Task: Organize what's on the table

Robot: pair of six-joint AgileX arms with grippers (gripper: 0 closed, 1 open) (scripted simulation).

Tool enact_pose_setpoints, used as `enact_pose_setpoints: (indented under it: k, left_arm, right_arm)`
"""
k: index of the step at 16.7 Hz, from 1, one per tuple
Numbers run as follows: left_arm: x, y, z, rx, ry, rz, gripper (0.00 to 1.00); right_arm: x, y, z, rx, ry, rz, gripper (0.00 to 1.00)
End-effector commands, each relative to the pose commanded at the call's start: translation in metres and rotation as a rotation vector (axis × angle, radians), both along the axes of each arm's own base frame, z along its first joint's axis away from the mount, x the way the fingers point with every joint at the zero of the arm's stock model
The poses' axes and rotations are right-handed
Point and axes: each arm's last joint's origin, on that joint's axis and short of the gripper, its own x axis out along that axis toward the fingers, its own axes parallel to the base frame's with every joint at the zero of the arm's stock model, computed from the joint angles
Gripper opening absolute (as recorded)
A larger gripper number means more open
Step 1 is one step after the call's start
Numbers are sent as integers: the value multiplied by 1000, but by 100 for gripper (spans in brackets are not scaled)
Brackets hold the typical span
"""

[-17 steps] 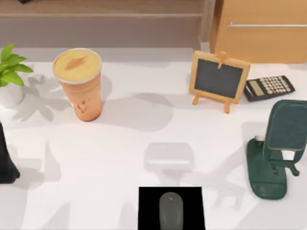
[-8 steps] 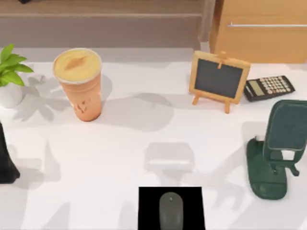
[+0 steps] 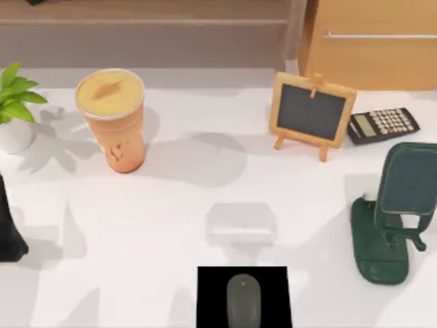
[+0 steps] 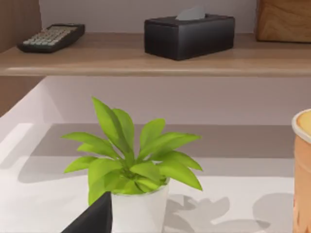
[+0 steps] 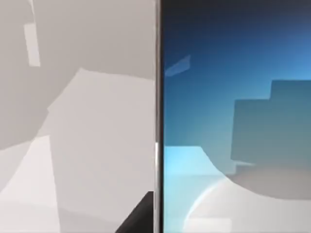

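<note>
Broadly, the white counter [image 3: 205,198] spans nearly the whole top view and carries everything in scattered order. From left: a potted plant [image 3: 13,113] at the far left edge, an orange drink cup [image 3: 113,119] just right of it, a mouse [image 3: 243,301] on a black pad [image 3: 205,297] at the near edge, a small chalkboard easel [image 3: 311,115] toward the back, a calculator [image 3: 382,125] just beside it, and a green phone stand [image 3: 392,215] at the right edge.

As I judge it, a phone is already in the right claw, so the step is placing it on the green stand. Approach from above, well clear of the tall cup.

Neither claw's spread can be told, nor whether the left one touches anything.
</note>
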Motion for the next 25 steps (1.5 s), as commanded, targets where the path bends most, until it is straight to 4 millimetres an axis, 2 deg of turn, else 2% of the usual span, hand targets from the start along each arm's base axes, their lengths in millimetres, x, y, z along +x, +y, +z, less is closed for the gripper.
enact_pose_setpoints:
  k: [3,5,8,11,14,17,21,25]
  left_arm:
    - [0,0,0,0,0,0,100]
    - [0,0,0,0,0,0,100]
    - [0,0,0,0,0,0,100]
    - [0,0,0,0,0,0,100]
    - [0,0,0,0,0,0,100]
    - [0,0,0,0,0,0,100]
    - [0,0,0,0,0,0,100]
    - [0,0,0,0,0,0,100]
  right_arm:
    - [-4,67,47,-192,-116,21,0]
    - [-22,120,79,-304,-258,11,0]
    - [-73,193,116,-363,-550,-42,0]
    - [-135,242,123,-258,-829,-108,0]
    - [-187,266,106,-63,-998,-168,0]
    - [-220,272,84,142,-1071,-236,0]
    - [-237,272,62,286,-1083,-302,0]
    - [-238,272,60,293,-1081,-308,0]
